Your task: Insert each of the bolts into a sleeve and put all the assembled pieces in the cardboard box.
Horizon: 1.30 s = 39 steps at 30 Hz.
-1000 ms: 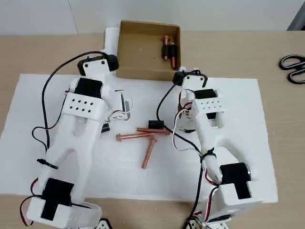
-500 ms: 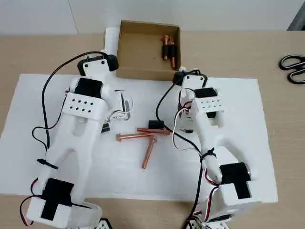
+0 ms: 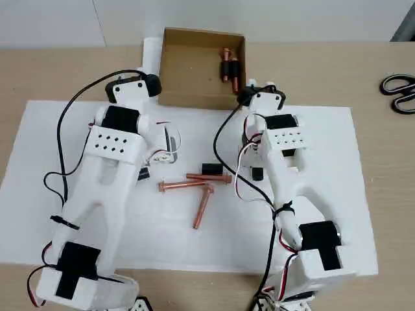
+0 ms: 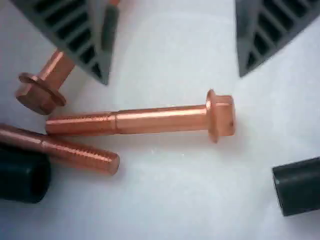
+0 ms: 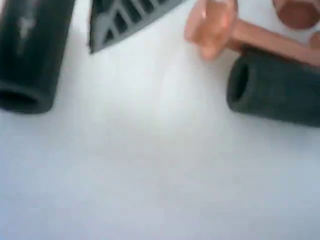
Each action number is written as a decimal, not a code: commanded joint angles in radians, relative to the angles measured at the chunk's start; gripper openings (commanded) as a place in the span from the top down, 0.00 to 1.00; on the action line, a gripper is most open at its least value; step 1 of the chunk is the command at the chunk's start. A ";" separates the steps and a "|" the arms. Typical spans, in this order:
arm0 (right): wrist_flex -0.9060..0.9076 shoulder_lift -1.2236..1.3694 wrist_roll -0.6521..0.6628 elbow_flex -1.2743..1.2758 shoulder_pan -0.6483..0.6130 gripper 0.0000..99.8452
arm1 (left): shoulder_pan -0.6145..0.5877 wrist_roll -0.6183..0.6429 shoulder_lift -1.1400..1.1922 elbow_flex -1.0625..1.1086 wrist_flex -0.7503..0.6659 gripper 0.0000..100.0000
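Three copper bolts lie loose mid-table: one (image 3: 181,185) flat, one (image 3: 209,177) beside a black sleeve (image 3: 211,169), one (image 3: 203,206) slanted. My left gripper (image 4: 172,75) hovers open over the flat bolt (image 4: 150,120), its fingers (image 4: 85,40) either side above it and apart from it. Another black sleeve (image 4: 297,185) lies near it. My right gripper (image 3: 253,155) is open; one finger (image 5: 125,20) shows between two black sleeves (image 5: 30,50) (image 5: 275,95), touching neither. The cardboard box (image 3: 188,71) at the back holds assembled bolt-and-sleeve pieces (image 3: 229,65).
A white foam sheet (image 3: 324,214) covers the work area on the wooden table. Scissors (image 3: 399,92) lie at the far right edge. Black cables (image 3: 61,129) loop off both arms. A further black sleeve (image 3: 257,173) lies by the right arm.
My right arm has drawn back toward the box, away from the bolts, uncovering a black sleeve beside it. The left arm and the bolts have not moved.
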 commanded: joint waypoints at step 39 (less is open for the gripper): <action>0.297 -0.700 -0.023 0.104 0.088 0.99 | 0.103 0.183 0.384 -0.420 0.172 0.84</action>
